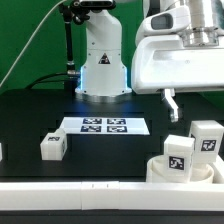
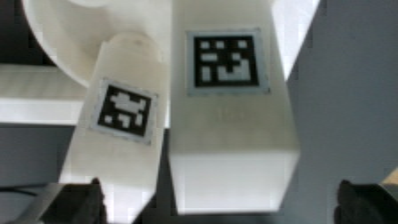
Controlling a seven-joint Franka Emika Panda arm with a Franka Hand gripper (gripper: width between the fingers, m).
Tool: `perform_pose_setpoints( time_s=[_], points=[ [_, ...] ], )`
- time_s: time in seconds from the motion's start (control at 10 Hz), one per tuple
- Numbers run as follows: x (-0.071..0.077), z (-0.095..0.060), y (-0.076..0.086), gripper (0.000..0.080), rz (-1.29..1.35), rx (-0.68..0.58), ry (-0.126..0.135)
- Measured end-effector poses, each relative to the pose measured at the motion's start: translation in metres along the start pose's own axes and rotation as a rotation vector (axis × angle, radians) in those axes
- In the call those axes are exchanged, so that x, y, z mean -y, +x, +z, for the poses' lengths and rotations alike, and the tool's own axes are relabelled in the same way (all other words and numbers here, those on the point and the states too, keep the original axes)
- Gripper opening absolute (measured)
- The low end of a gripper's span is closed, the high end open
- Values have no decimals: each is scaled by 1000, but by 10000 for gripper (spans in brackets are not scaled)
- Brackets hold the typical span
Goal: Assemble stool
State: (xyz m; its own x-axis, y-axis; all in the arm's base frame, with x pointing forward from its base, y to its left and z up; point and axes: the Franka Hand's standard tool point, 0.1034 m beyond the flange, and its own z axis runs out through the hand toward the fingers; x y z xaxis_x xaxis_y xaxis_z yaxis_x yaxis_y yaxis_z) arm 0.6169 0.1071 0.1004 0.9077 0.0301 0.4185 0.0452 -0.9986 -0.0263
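Note:
The round white seat (image 1: 160, 171) lies at the exterior view's lower right. Two white legs with tags stand in it, one nearer the middle (image 1: 178, 153) and one further right (image 1: 206, 138). A third leg (image 1: 53, 146) lies loose on the black table at the left. My gripper (image 1: 171, 103) hangs open and empty above the seat, clear of the legs. In the wrist view the gripper (image 2: 217, 206) is open. The larger tagged leg (image 2: 224, 110) runs up between the dark fingertips (image 2: 71, 205), the second leg (image 2: 118, 120) leans beside it, and the seat rim (image 2: 68, 45) lies behind.
The marker board (image 1: 105, 125) lies flat mid-table before the robot base (image 1: 102, 70). A long white wall strip (image 1: 80, 190) runs along the front edge. A small white part (image 1: 2, 151) shows at the left edge.

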Motion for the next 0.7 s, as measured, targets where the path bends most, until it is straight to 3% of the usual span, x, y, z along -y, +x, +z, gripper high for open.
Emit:
perform_pose_setpoints(
  time_s=[0.5,0.7],
  points=[
    [8,2,-9,649,11,377,29],
    [6,5,-8,649,11,380,27]
  ],
)
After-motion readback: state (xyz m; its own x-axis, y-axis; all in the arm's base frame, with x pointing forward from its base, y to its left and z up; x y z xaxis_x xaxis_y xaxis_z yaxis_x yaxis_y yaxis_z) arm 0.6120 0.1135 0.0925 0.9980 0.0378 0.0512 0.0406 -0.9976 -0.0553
